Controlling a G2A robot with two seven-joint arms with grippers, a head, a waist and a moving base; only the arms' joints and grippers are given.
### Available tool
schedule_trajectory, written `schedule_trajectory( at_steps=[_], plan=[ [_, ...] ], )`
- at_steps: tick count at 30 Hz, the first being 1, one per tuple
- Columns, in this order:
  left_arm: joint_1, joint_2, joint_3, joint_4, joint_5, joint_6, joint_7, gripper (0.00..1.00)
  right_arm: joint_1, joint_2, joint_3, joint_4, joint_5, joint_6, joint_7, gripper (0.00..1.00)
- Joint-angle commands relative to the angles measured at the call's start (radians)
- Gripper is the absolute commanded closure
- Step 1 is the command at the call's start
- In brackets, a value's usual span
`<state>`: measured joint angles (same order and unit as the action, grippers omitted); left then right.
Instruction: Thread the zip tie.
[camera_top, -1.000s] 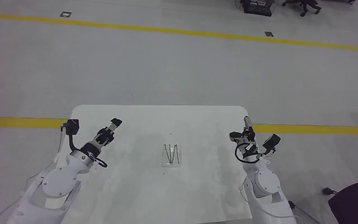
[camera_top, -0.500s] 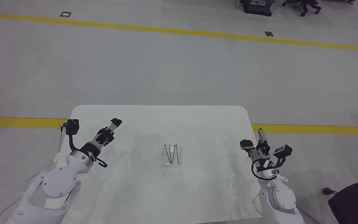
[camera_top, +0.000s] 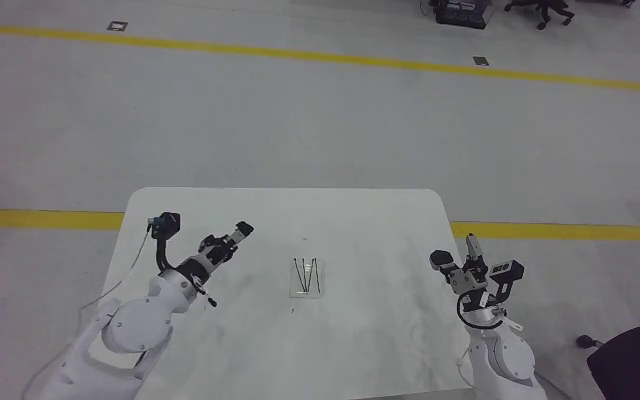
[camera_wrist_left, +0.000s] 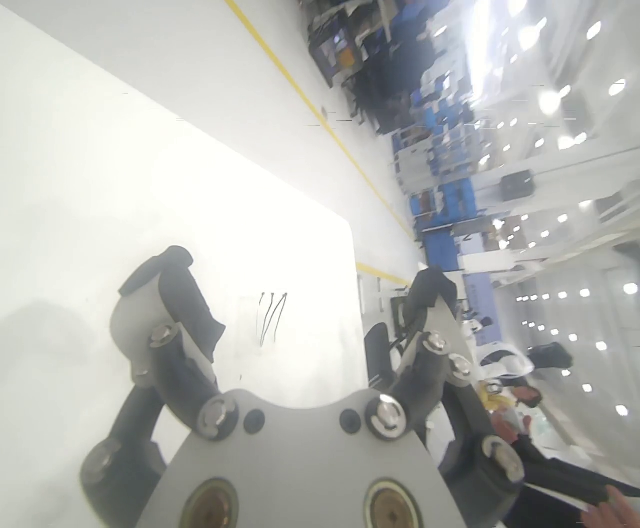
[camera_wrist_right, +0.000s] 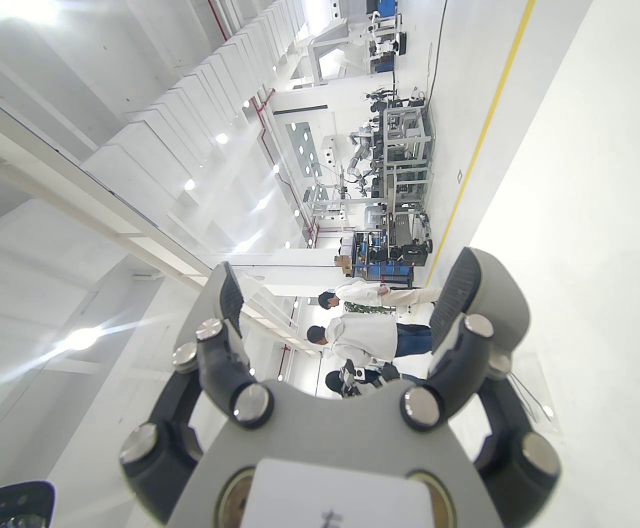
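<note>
The task is at its very beginning, and by my judgement nothing of the threading is done yet. The zip ties (camera_top: 306, 274), a few thin black strips, lie side by side on a small clear sheet (camera_top: 305, 293) near the middle of the bench (camera_top: 380, 220), and nothing touches them. None looks closed into a loop, but they are too thin to be sure of it. The left hand (camera_top: 240, 230) is above the bench to the left of the ties, well apart from them. Its fingers (camera_wrist_left: 170, 280) are spread wide with nothing between them, and in the left wrist view the ties are seen ahead of it. The right hand (camera_top: 456, 260) is at the right edge of the bench, also well apart from the ties. Its pads (camera_wrist_right: 452, 295) are apart and empty, and its wrist view looks out into the room. All steps remain: to take one tie from the sheet, to hold its head and its tail, and to pass the tail through the head. I expect the pick will be delicate, because the ties lie flat and close together.
</note>
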<state>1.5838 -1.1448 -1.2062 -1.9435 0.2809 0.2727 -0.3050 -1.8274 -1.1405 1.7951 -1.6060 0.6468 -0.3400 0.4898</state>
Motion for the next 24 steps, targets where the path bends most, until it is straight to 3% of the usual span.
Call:
schedule_trajectory(
  at_steps=[1,2,6,17,18,21,24],
  plan=[
    [-0.022,-0.004,0.066,-0.009,0.06,0.049,-0.025,0.0,0.0,0.0,0.0,0.0,0.0,0.0,0.0,0.0],
    [-0.031,-0.009,0.086,0.0,0.054,0.067,-0.021,0.0,0.0,0.0,0.0,0.0,0.0,0.0,0.0,0.0],
    [-0.061,-0.023,0.162,0.034,0.13,0.067,-0.025,0.0,0.0,0.0,0.0,0.0,0.0,0.0,0.0,0.0],
    [-0.064,-0.023,0.167,0.036,0.135,0.066,-0.028,0.0,0.0,0.0,0.0,0.0,0.0,0.0,0.0,0.0],
    [-0.076,-0.025,0.183,0.038,0.141,0.059,-0.039,0.0,0.0,0.0,0.0,0.0,0.0,0.0,0.0,0.0],
    [-0.152,-0.04,0.249,0.072,0.135,0.055,-0.082,0.0,0.0,0.0,0.0,0.0,0.0,0.0,0.0,0.0],
    [-0.245,-0.06,0.317,0.137,0.121,0.067,-0.143,0.0,0.0,0.0,0.0,0.0,0.0,0.0,0.0,0.0]
  ],
)
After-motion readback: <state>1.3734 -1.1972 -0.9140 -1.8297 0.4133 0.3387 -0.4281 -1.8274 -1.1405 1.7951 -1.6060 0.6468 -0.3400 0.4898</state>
